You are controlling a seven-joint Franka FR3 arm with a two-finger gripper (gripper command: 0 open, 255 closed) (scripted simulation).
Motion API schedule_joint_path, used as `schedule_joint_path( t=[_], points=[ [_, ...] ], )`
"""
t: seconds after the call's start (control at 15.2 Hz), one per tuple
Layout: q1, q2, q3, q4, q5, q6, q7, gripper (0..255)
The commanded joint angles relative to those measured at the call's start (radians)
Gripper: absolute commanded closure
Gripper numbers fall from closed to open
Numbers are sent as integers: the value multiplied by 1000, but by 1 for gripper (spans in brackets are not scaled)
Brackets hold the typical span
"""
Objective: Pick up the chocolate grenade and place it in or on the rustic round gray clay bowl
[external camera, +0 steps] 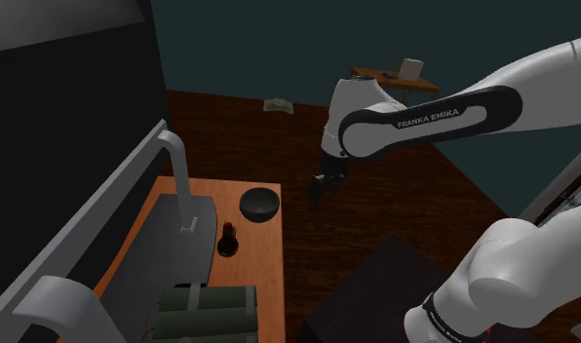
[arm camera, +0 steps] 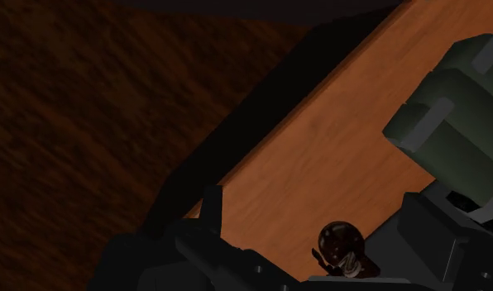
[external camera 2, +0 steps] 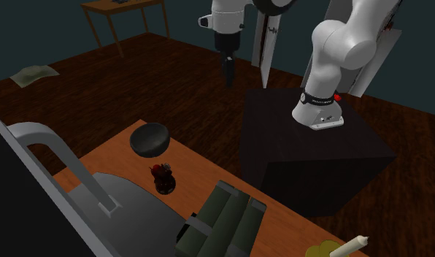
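A: What does the white arm (external camera: 430, 119) say on it?
B: It says FRANKA EMIKA, in white letters on a black band.
A: Where are the jaws?
B: Up in the air over the dark wood floor (external camera: 396, 214), off the edge of the surface (external camera: 264, 268). I cannot tell if they are open or shut.
A: And the chocolate grenade (external camera 2: 163, 177)?
B: It stands on the surface, lower than the jaws and well apart from them. It is small, round and dark brown.
A: And the bowl (external camera 2: 150, 139)?
B: It is round and dark gray. It sits on the surface too, near the chocolate grenade, between it and the jaws. A dark green box (external camera 2: 223, 219) lies farther from the jaws.
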Motion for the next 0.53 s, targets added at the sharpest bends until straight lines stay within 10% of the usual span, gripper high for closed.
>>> schedule_joint_path(
  t=[0.0,0.46],
  points=[
    [8,78,18,14,9,80,23,0],
    [26,348,61,103,1,304,100,0]
  ],
)
